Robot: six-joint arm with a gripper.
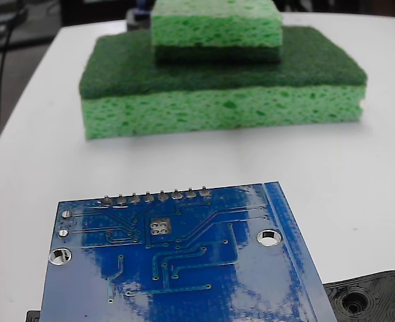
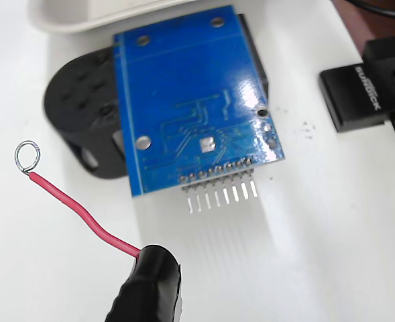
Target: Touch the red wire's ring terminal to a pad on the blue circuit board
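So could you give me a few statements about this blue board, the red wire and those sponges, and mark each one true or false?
1. The ring terminal touches the blue circuit board. False: in the wrist view it hangs off to the board's left, over white table.
2. The red wire comes out of a black-wrapped tip. True.
3. Two green sponges are stacked, the small sponge on the large sponge. True.
4. The board is red. False: it is glossy blue.
5. A row of pins lines one board edge. True.
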